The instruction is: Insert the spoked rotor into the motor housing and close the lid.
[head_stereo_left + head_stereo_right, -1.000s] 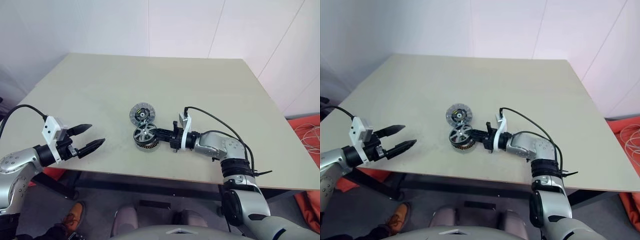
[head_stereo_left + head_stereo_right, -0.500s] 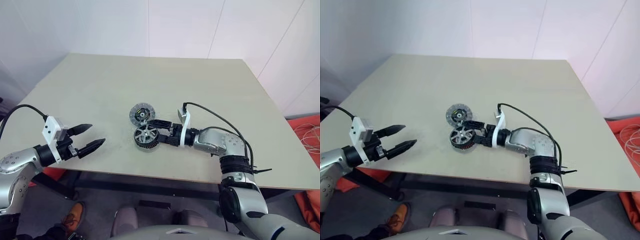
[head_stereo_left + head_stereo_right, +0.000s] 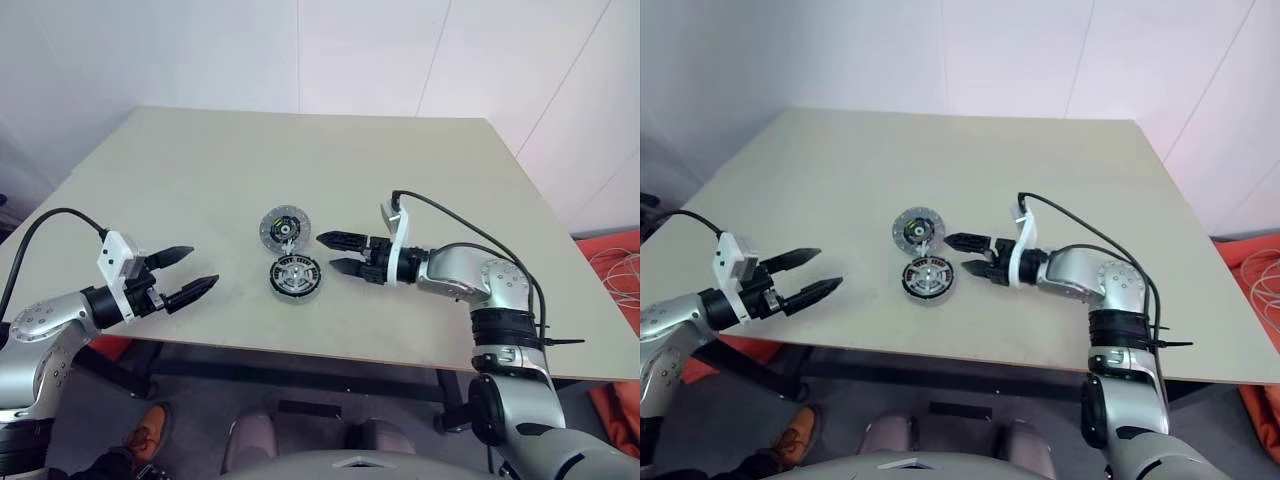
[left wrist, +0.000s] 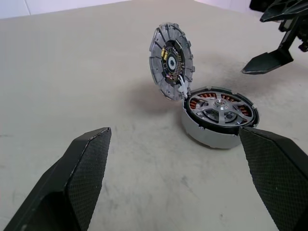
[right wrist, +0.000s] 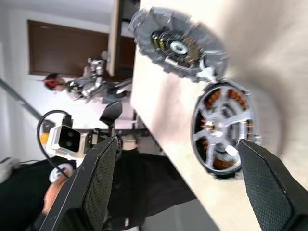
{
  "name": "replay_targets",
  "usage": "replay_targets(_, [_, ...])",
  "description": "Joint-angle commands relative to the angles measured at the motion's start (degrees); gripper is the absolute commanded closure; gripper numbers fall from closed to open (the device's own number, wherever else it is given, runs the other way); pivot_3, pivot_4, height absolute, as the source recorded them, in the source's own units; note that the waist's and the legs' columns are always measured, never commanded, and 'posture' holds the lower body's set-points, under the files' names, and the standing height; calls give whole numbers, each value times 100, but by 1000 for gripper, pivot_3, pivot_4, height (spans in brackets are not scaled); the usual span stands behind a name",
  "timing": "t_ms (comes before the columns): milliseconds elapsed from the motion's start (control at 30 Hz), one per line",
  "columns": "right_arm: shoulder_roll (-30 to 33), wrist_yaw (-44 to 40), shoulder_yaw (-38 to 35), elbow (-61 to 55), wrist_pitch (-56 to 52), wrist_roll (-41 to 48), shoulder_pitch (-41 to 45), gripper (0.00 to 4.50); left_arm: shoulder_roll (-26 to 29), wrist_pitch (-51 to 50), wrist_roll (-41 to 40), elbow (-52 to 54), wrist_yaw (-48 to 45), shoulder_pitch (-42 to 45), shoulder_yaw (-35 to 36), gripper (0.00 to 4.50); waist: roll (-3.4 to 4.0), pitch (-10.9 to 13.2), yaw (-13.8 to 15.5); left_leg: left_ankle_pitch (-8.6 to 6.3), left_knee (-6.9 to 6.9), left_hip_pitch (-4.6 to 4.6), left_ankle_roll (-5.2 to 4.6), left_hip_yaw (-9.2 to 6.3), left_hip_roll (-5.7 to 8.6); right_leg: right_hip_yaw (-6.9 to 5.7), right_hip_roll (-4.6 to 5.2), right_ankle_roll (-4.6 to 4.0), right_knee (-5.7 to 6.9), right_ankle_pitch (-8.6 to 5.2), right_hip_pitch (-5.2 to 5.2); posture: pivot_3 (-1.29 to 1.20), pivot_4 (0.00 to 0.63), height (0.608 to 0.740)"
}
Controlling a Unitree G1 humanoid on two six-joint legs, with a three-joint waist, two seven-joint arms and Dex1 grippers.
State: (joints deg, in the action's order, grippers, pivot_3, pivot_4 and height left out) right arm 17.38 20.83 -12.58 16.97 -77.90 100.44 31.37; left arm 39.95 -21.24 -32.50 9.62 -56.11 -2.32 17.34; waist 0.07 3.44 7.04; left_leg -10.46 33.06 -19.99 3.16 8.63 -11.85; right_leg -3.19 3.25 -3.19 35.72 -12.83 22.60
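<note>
The spoked rotor [image 3: 293,276] sits inside the motor housing [image 4: 212,138] near the table [image 3: 420,170] front edge, copper windings showing between its spokes. The lid [image 3: 284,226] leans open at the housing's 12 o'clock, touching its rim. The right gripper [image 3: 340,253] hangs at the housing's 2 o'clock, jaws wide and empty; the left gripper [image 3: 187,272], also spread and empty, waits well off at 9 o'clock. A careless push on the tilted lid could tip it backwards or drag the housing sideways.
</note>
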Motion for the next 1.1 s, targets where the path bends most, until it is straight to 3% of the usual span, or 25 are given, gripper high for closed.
replay_targets(33, [483,-383,21,-401,-72,-235,70,25,-13,131,10,-20,-36,170,-38,0,0,0,13,0,1,-1,0,0,2,0,1,1,-1,0,-1,0,0,740])
replay_targets(200, [1046,-2095,630,-1329,55,-1626,205,25,-14,130,2,-35,-30,220,-72,0,-2,-1,3,1,2,-6,1,0,-1,0,-3,4,-2,2,0,0,0,740])
replay_targets(300, [1536,-3595,1781,-2054,818,-3202,352,617,-28,120,-8,2,-5,204,-87,0,0,0,5,0,2,-6,0,2,-2,0,-4,4,-3,1,0,0,0,740])
replay_targets(467, [2077,-5887,3486,-2618,2696,-5473,564,2233,-95,103,-29,173,75,47,-86,0,-7,-1,39,-4,3,-10,-8,-2,-2,0,0,6,-18,0,-3,0,0,740])
replay_targets(700, [1365,-7069,4161,-1854,4036,-7011,1014,4472,-226,119,-29,319,190,-65,-126,0,-9,0,-12,-8,6,-7,-15,-2,-3,0,-2,2,-2,-1,1,0,0,740])
replay_targets(900, [509,-7324,4056,-912,4634,-7729,1354,4472,-322,221,49,408,203,-205,-181,0,-9,0,-39,-12,15,-4,-21,-2,-4,0,-1,-2,2,2,-3,0,0,740])
replay_targets(1100, [111,-7545,4084,-167,5044,-8276,1329,4472,-330,298,46,494,216,-359,-178,0,-12,-1,-88,-13,14,-2,-22,-5,-4,1,-2,-24,1,14,-9,0,0,740])
